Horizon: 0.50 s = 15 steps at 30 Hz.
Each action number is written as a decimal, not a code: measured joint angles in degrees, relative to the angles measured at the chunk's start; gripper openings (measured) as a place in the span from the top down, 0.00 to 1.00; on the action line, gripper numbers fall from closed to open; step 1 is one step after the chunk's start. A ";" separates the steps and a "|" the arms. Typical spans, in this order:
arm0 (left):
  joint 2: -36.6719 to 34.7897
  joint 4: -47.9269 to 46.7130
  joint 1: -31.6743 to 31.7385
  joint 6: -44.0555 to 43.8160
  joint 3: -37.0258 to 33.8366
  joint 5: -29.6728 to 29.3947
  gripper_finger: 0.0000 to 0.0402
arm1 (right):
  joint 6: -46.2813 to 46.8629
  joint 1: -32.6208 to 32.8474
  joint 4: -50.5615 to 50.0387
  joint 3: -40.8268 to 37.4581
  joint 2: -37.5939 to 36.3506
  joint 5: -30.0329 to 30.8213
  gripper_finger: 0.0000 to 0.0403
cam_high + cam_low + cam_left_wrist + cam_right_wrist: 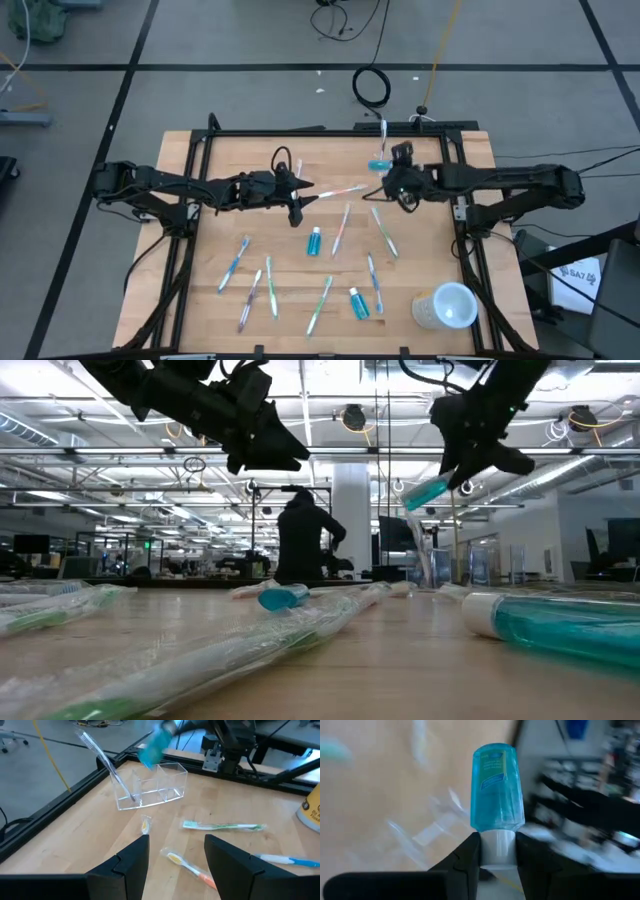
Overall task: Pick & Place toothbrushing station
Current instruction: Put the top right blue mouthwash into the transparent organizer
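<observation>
A clear plastic holder with three compartments (150, 787) stands at the table's far edge, also seen in the high view (376, 150). One toothbrush (100, 755) stands slanted in it. My right gripper (386, 180) is shut on a small blue tube (378, 163) above the holder; the tube also shows in the left wrist view (155, 745) and the low view (425, 491). My left gripper (304, 204) hovers open and empty over the table's middle, left of the holder. Two more blue tubes (315, 240) (358, 303) and several wrapped toothbrushes lie flat on the table. My right gripper pinches the tube's white cap (497, 842) between its two fingers. The blue body (497, 785) sticks out beyond the fingertips, in line with them. The fingers come from the table's right, slanting down. The tube is lifted clear and tilted, its closed end lowest.
A larger whitish cup (445, 305) stands upright at the near right corner. Toothbrushes lie near the holder: a green one (222, 826), an orange one (187, 865), a blue one (280, 860). A black frame (300, 132) edges the table. A person (305, 540) stands far behind.
</observation>
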 joint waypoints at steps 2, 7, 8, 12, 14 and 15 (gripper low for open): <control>0.00 -0.16 0.00 0.59 0.00 -0.02 0.51 | -3.54 -1.54 -2.18 0.53 -0.11 2.84 0.76; 0.00 -0.21 0.00 0.54 0.00 0.00 0.51 | -16.39 -5.30 -8.19 -1.48 -0.15 4.64 0.77; 0.00 -0.21 0.00 0.54 0.00 -0.02 0.51 | -19.03 -5.82 -8.15 -2.43 -0.15 6.25 0.77; 0.00 -0.21 0.00 0.54 0.00 0.00 0.51 | -26.76 -7.10 -6.83 -6.04 -0.15 9.15 0.77; 0.00 -0.21 0.00 0.53 0.00 0.00 0.51 | -29.67 -7.11 -3.51 -8.02 -0.15 9.38 0.77; 0.00 -0.21 0.00 0.53 0.00 0.00 0.51 | -31.39 -7.09 -1.18 -8.96 -0.13 9.39 0.77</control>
